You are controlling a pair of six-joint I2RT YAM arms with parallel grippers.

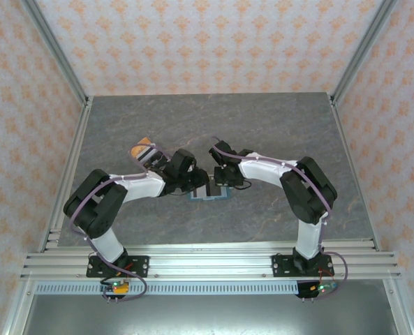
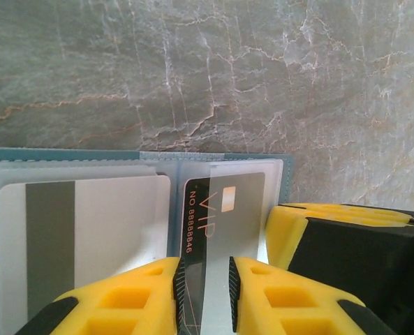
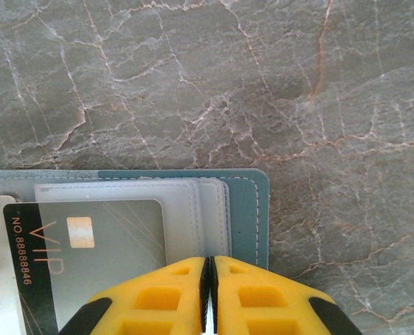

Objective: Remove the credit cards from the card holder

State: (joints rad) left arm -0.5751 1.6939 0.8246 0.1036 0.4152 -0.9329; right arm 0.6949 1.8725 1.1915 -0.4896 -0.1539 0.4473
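The teal card holder lies open on the table between my two grippers. A grey card marked VIP sticks partway out of its right clear pocket. A pale card with a dark stripe sits in the left pocket. My left gripper hovers over the VIP card's near end, its jaws a little apart, the card's face showing between them. My right gripper is shut at the holder's near right edge with a pale sliver of pocket between its pads. An orange card lies on the table behind the left arm.
The grey marble tabletop stretches behind the holder. Metal frame rails and patterned walls bound it left, right and back. My right gripper's yellow finger stands close beside the left gripper.
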